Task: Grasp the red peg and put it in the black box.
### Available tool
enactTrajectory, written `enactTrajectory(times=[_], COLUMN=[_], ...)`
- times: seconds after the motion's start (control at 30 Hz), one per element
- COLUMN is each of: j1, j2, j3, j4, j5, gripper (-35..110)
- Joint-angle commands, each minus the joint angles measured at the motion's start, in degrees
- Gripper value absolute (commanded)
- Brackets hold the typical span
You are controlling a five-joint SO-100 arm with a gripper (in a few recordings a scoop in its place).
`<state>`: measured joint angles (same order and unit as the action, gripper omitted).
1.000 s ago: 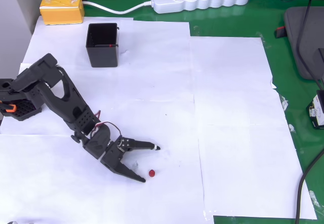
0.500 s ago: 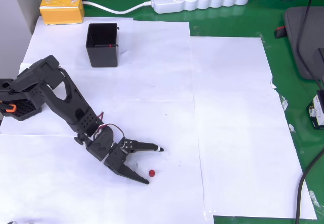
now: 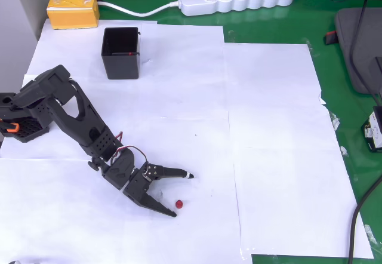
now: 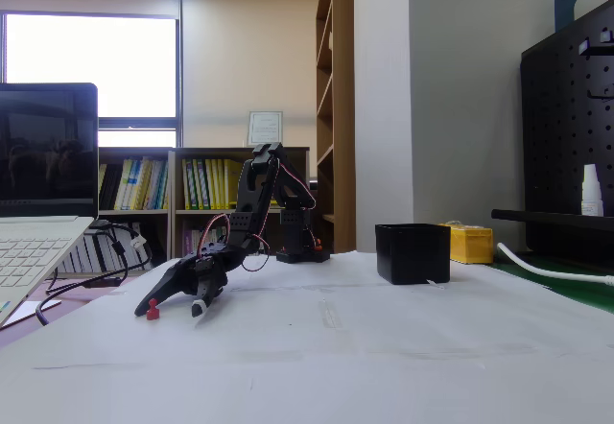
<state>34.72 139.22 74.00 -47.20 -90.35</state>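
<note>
The peg (image 3: 178, 204) lies on the white paper (image 3: 274, 156), just off the lower fingertip and well apart from the box (image 3: 120, 52). The gripper (image 3: 181, 195) sits low with jaws spread, the gap facing the peg, seemingly so it can slide in and close around it.

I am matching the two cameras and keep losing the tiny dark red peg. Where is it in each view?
Overhead view: the tiny dark red rounded peg lies low and centre-left on the white paper, just right of the lower finger's tip.
Fixed view: the peg stands at the left, beside the finger's tip.
Shared landmark: the open black gripper.
</note>
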Motion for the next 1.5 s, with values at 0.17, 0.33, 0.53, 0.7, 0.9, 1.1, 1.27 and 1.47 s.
enactTrajectory(times=[0.17, 0.33, 0.53, 0.7, 0.9, 1.1, 1.27, 1.47], j1=[-1.49, -1.67, -2.29, -2.11, -2.02, -1.93, -1.93, -1.85], j2=[-0.18, -0.18, -0.18, -0.18, -0.09, -0.09, -0.09, 0.0], j3=[0.44, 0.35, 0.26, 0.26, 0.26, 0.35, 0.35, 0.35], j4=[0.26, 0.09, 0.26, 0.09, 0.09, 0.09, 0.09, -0.09], j5=[-0.44, -0.26, -0.18, -0.18, -0.18, -0.26, -0.35, -0.26], gripper=[42, 42, 41, 41, 41, 39, 37, 28])
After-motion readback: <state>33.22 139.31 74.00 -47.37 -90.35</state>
